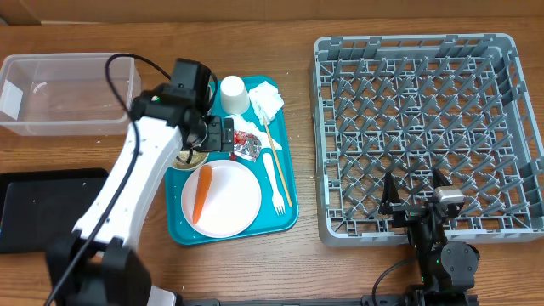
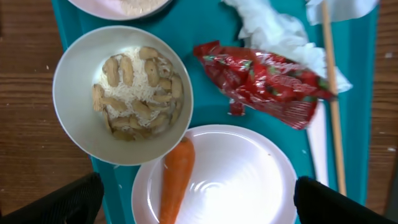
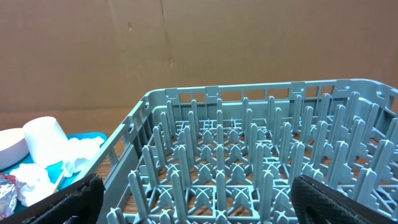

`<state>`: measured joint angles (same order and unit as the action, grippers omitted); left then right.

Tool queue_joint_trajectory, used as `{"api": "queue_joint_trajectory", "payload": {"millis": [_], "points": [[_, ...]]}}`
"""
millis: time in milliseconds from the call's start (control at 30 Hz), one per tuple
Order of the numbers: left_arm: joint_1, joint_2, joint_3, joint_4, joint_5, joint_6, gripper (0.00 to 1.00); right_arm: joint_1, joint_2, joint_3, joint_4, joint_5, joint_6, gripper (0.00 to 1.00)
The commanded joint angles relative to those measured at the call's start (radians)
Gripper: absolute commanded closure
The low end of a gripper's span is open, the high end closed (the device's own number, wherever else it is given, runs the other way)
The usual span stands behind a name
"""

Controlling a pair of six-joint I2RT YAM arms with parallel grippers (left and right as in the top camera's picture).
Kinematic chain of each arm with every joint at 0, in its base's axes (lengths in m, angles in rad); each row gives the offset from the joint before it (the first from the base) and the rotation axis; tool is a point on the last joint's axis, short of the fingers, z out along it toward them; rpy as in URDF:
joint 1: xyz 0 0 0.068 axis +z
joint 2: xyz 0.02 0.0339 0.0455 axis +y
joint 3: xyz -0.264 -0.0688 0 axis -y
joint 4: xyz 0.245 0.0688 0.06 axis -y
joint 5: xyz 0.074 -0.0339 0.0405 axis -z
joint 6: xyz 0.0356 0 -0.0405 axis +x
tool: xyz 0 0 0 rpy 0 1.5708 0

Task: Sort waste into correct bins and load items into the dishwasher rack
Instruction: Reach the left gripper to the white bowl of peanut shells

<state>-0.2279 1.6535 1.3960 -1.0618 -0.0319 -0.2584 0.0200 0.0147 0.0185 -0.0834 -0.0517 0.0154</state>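
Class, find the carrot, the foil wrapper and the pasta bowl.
carrot (image 2: pixel 176 180), left wrist view, middle of its body.
foil wrapper (image 2: pixel 267 84), left wrist view, red centre.
pasta bowl (image 2: pixel 73 93), left wrist view, bare left wall.

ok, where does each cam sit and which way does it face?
Overhead: above the table, looking straight down on teal tray, dishwasher rack, clear tub; left arm and right arm show.
Left wrist: over the tray, looking down at bowl, carrot, plate; left end effector open, fingers in the bottom corners.
Right wrist: low at the rack's near edge, looking level across its pegs; right end effector open, fingers at the corners.
Shared: overhead and left wrist: carrot; overhead and right wrist: rack, cup.
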Motion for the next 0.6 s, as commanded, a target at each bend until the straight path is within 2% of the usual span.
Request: {"api": "queue_joint_trajectory", "payload": {"millis": [0,333,567], "points": [[0.000,0.077,0.021,0.000,-0.045,0.012,0.00,-0.005,-0.012,-0.010,0.003,0.006,0.004,0.00],[0.000,0.245,0.021,0.034,-0.057,0.048,0.00,-0.005,-0.012,-0.010,0.003,0.006,0.004,0.00],[0.001,0.283,0.021,0.082,-0.115,0.058,0.00,-0.005,-0.012,-0.010,0.003,0.006,0.004,0.00]]}}
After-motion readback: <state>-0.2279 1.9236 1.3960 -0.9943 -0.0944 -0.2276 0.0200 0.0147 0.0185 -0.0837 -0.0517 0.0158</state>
